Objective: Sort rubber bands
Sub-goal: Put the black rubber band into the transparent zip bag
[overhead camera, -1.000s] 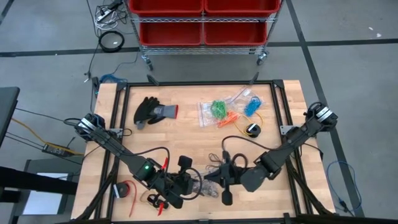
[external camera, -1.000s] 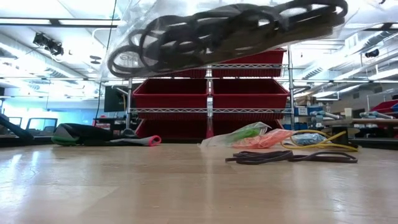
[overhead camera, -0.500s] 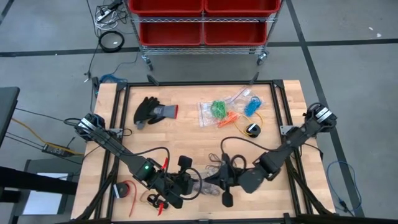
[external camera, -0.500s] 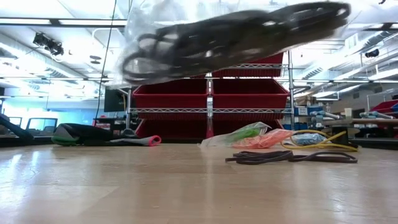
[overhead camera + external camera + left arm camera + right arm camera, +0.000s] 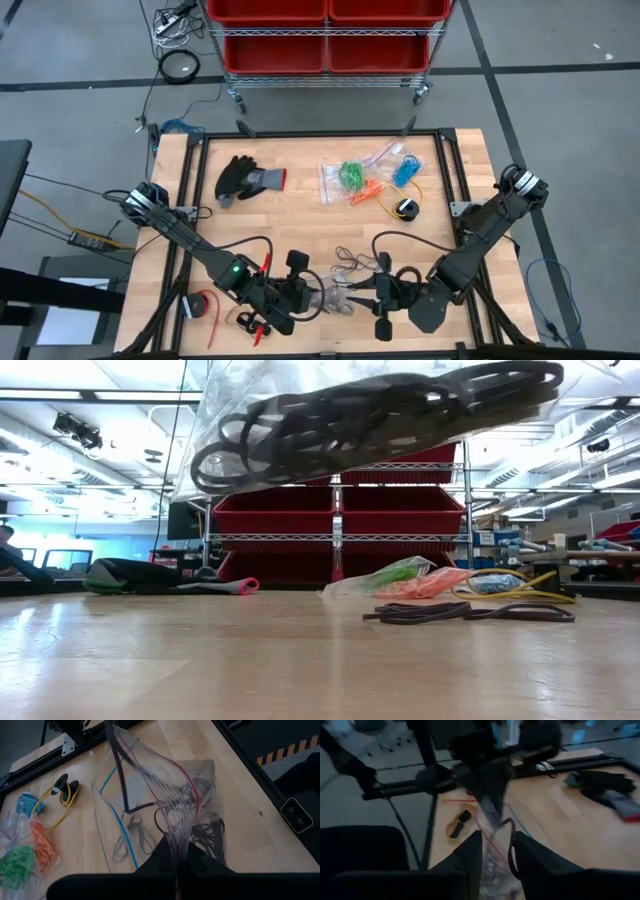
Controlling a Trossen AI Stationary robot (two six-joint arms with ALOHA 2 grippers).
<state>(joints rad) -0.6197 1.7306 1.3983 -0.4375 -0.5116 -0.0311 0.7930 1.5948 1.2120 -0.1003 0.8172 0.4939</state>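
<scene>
Clear plastic bag (image 5: 150, 815) of black rubber bands (image 5: 370, 415) is being held up off the tabletop (image 5: 300, 215) near the front edge, between both arms. Left gripper (image 5: 177, 862) is being kept clamped on the bag's edge; right gripper (image 5: 495, 845) is being shown w/ fingers apart around a black band and bag film, not closed as far as can be told. Compared w/ 1 s ago, the right arm is being pulled back toward the front-right, approx., and its gripper is being opened. Counts: 2 arms; 1 held bag; 3 bags at the rear w/ green bands (image 5: 350, 175), orange bands (image 5: 368, 190), blue bands (image 5: 405, 170); 1 glove (image 5: 243, 180); a few loose black bands (image 5: 465, 612) being left on the wood.
</scene>
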